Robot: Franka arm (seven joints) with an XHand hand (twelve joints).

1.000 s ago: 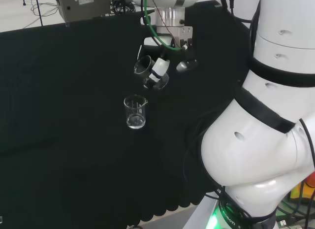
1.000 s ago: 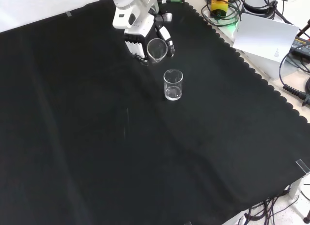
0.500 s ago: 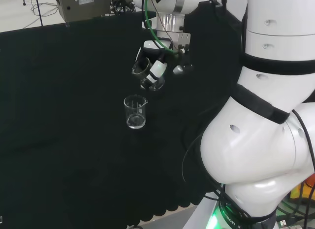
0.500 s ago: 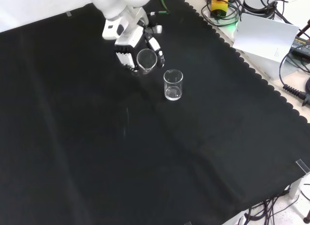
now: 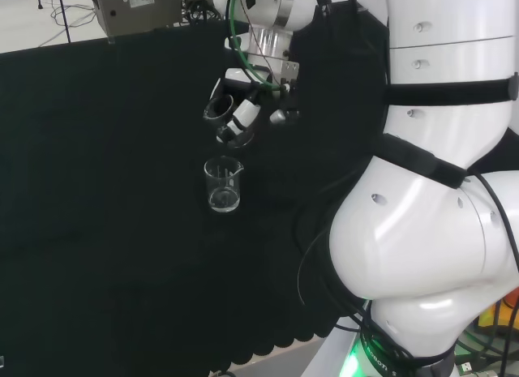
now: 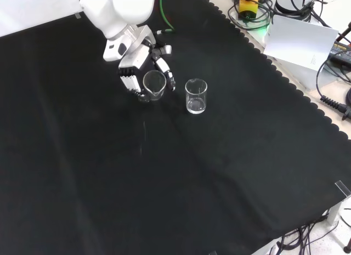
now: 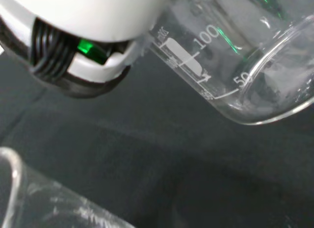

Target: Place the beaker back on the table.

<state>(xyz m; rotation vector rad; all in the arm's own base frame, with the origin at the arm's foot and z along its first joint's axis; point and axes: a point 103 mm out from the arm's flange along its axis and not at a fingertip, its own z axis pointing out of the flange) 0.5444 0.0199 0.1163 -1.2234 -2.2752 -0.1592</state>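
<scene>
Swinging leftward in front view, my black-and-white hand (image 6: 141, 67) is gripping the tilted clear glass beaker (image 6: 153, 84), airborne beside 1 standing clear glass beaker (image 6: 196, 96). I'm levelling it before lowering onto the black cloth (image 6: 219, 173).

Arm (image 5: 422, 231) reaching over bench, hand (image 6: 143, 66) fingers curled, pointing down

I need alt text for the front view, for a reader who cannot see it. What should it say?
The robot's hand, coming in from the top, holds a clear beaker in curled fingers above the black cloth. A second clear beaker stands upright on the cloth just to its right.
</scene>
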